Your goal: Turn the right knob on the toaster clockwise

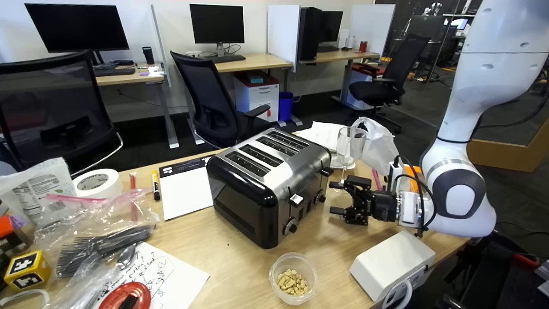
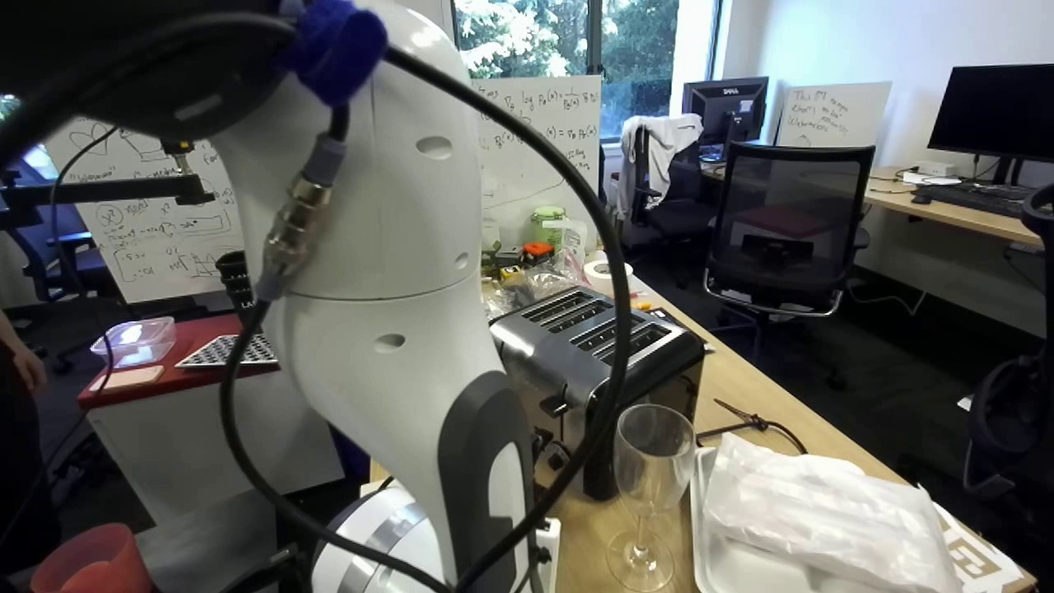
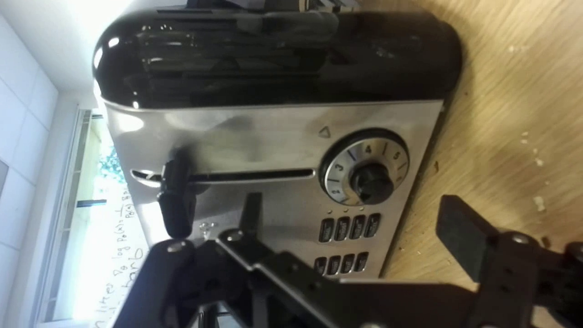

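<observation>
1. Desks [image 1: 255,62] and chairs [image 1: 208,94] stand beyond a wooden table [image 1: 240,266].
2. On it sits the toaster [image 1: 270,184], its right knob [image 3: 365,167] low on the front.
3. The gripper [image 1: 337,198] stands near that knob, fingers [image 3: 462,237] spread wide.
4. A clear tub [image 1: 296,260] holds tan pieces [image 1: 293,282] I can't name.
5. A wrapped package [image 2: 832,511] lies on a white tray [image 2: 753,560] beside a wine glass [image 2: 653,449].
6. Black brush [image 1: 85,253]: inside or under a bag [image 1: 98,214], I can't tell.

You have one boxy black-and-silver toaster [image 1: 272,189] with four long dark slots [image 1: 260,156], two round silver-grey knobs [image 1: 290,226] and two black levers [image 3: 176,200], and one clear stemmed glass [image 2: 650,492].
</observation>
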Motion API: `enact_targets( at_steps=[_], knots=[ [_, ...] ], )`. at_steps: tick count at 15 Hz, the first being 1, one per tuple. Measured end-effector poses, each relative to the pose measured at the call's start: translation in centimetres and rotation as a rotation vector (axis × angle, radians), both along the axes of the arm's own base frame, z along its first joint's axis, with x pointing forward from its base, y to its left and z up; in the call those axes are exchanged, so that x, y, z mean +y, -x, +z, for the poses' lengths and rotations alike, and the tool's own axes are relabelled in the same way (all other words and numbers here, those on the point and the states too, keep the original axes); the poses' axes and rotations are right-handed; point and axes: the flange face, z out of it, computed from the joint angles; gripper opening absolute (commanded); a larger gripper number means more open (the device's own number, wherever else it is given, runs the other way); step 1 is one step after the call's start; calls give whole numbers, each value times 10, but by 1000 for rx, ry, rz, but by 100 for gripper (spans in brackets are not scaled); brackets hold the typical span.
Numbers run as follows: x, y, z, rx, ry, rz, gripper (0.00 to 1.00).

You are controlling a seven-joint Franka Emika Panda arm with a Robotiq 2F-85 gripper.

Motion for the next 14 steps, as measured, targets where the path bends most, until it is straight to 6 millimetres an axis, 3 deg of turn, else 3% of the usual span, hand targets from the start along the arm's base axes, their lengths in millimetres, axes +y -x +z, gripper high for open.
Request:
enact_targets(
  at_steps=[5, 10, 14],
  knots=[
    [5, 18, 10, -71, 179, 60, 100],
    [15, 23, 25, -200, 381, 133, 100],
    [11, 32, 38, -285, 539, 161, 100]
  ],
)
